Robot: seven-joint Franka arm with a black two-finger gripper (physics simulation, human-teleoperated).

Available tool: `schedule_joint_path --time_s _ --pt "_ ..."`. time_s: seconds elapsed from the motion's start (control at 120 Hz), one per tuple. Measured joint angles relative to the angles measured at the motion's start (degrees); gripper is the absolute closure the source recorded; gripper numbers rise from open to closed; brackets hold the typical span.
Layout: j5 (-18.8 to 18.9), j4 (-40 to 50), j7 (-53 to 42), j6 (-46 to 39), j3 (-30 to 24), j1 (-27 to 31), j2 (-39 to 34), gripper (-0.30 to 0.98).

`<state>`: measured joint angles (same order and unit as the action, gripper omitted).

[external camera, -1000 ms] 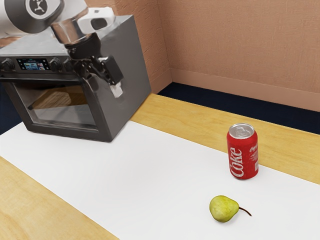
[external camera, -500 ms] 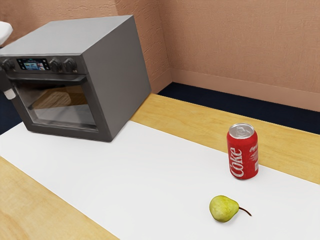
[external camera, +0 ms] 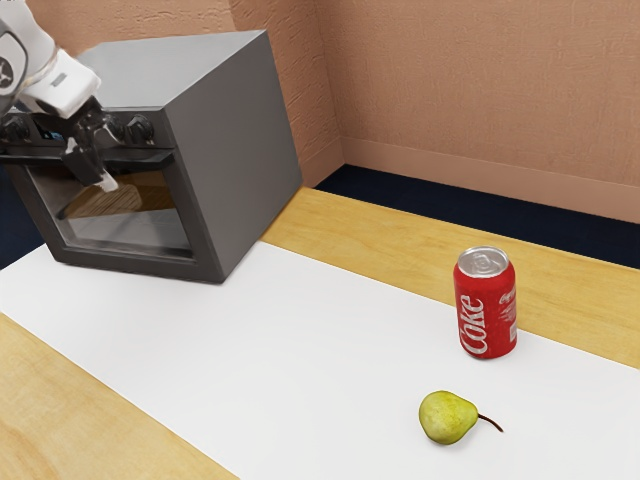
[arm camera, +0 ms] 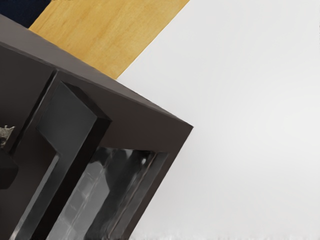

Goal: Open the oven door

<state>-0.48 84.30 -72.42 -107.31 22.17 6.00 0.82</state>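
Note:
My gripper (external camera: 98,183) is in front of the oven's front face, near the middle of the door's upper part; how its fingers stand cannot be made out. The grey oven (external camera: 235,150) has its door (external camera: 150,262) closed, with the dark handle (external camera: 150,158) running along the top of the door. In the exterior view the gripper overlaps the handle; contact cannot be told. The wrist view has the handle (arm camera: 75,165) close up and slanted, beside the door's glass window (arm camera: 120,175).
A red Coke can (external camera: 486,310) stands toward the exterior view's right, with a green pear (external camera: 447,417) lying nearer the camera. Both are on a white strip (external camera: 300,350) across the wooden table (external camera: 60,385). Control knobs (external camera: 139,129) stick out above the handle.
My hand swung from the oven's near front corner out to the exterior view's left edge, then came back in front of the door. Oven, can and pear have kept their places.

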Motion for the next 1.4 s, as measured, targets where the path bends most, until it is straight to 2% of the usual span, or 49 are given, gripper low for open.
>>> schedule_joint_path --time_s 0.333,0.55,0.617,0.733,0.833,0.992,1.158,1.217,1.4 --pt "2.6 6.7 -7.0 -2.2 0.4 -0.8 -5.1 0.00" --pt "2.2 10.4 -12.2 -5.2 7.4 0.6 -7.5 0.00" --pt "0.4 8.3 -13.9 -5.9 8.6 1.1 -5.5 0.00" --pt "-5.6 -0.4 -16.9 -5.0 8.9 3.3 3.2 0.00" --pt "-7.9 -4.0 -19.4 -4.4 8.8 2.9 7.7 0.00" --pt "-9.2 -5.0 -22.6 -4.4 8.8 2.7 10.3 0.00" --pt "-9.6 -4.3 -24.8 -5.8 8.8 2.8 10.7 -0.11" --pt "-9.8 -4.3 -25.5 -6.1 8.8 2.8 10.8 -0.01" --pt "-9.9 -1.7 -27.0 -6.9 8.8 2.7 10.8 -0.05"
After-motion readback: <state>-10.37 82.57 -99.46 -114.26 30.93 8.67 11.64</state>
